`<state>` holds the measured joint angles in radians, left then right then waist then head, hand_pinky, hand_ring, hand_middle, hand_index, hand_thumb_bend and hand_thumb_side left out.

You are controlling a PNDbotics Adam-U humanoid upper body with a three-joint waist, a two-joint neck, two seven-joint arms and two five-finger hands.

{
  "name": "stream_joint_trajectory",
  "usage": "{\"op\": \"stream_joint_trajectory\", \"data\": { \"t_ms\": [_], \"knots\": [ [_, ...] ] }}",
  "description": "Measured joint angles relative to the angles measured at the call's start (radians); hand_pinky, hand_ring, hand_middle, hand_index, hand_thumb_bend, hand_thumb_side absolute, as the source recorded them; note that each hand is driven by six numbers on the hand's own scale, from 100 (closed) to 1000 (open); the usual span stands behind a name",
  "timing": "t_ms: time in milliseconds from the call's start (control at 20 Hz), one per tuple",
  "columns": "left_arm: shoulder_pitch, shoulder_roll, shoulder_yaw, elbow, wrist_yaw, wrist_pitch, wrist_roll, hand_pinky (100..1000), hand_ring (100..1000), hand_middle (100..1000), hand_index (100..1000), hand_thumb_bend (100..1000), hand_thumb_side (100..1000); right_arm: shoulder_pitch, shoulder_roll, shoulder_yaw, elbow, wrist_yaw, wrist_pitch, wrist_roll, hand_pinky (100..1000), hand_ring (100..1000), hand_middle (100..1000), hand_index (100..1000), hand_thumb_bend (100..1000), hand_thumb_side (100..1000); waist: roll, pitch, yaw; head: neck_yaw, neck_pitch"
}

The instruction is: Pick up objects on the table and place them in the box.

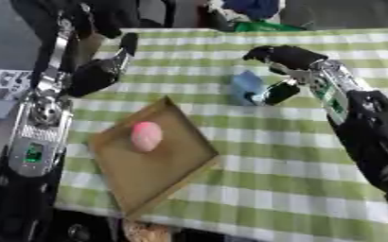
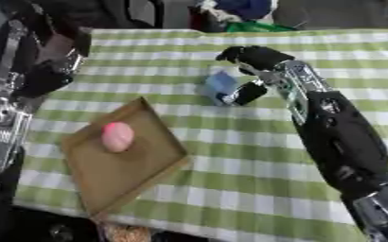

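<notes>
A shallow brown cardboard box [image 1: 174, 176] lies on the green-checked table, left of centre, with a pink rounded object [image 1: 146, 136] inside it. A small blue object [image 1: 245, 86] rests on the cloth to the right of the box's far corner. My right hand [image 1: 286, 57] arches over the blue object from the right. Its thumb [image 1: 280, 92] is against the object's right side, and the fingers hang above it with a strip of cloth showing between. My left hand [image 1: 104, 73] hovers open over the table's left edge, behind the box, fingers pointing away.
The checked table [image 1: 280, 179] stretches bare to the right and front of the box. Green and blue things [image 1: 260, 19] are bunched at the far edge. Papers [image 1: 3, 82] lie off the table at left.
</notes>
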<state>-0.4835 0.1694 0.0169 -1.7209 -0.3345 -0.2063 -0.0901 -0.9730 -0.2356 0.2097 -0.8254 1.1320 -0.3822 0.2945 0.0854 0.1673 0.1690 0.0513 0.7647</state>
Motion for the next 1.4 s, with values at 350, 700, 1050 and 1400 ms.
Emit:
{"op": "stream_joint_trajectory", "data": {
  "t_ms": [350, 700, 1050, 1400],
  "knots": [
    [0.0, 0.0, 0.0, 0.0, 0.0, 0.0, 0.0, 587, 552, 516, 741, 327, 324, 0.001, 0.003, -0.003, 0.036, 0.0, 0.0, 0.0, 854, 850, 894, 979, 291, 613, 0.003, 0.005, 0.003, 0.0, 0.0],
    [0.0, 0.0, 0.0, 0.0, 0.0, 0.0, 0.0, 586, 551, 516, 740, 329, 324, 0.002, 0.011, -0.02, 0.07, -0.03, 0.0, 0.0, 852, 841, 879, 979, 220, 628, 0.005, 0.006, 0.009, 0.001, 0.0],
    [0.0, 0.0, 0.0, 0.004, 0.0, 0.0, 0.0, 586, 550, 516, 740, 330, 323, -0.003, 0.02, -0.031, 0.096, -0.091, 0.011, 0.004, 846, 828, 847, 968, 160, 640, 0.006, 0.007, 0.011, 0.001, 0.0],
    [0.0, 0.0, 0.0, 0.006, 0.0, 0.0, 0.0, 585, 549, 516, 740, 330, 324, -0.003, 0.031, -0.03, 0.1, -0.131, 0.021, -0.033, 818, 763, 636, 857, 100, 488, 0.009, 0.013, 0.01, 0.001, 0.0]
  ]
}}
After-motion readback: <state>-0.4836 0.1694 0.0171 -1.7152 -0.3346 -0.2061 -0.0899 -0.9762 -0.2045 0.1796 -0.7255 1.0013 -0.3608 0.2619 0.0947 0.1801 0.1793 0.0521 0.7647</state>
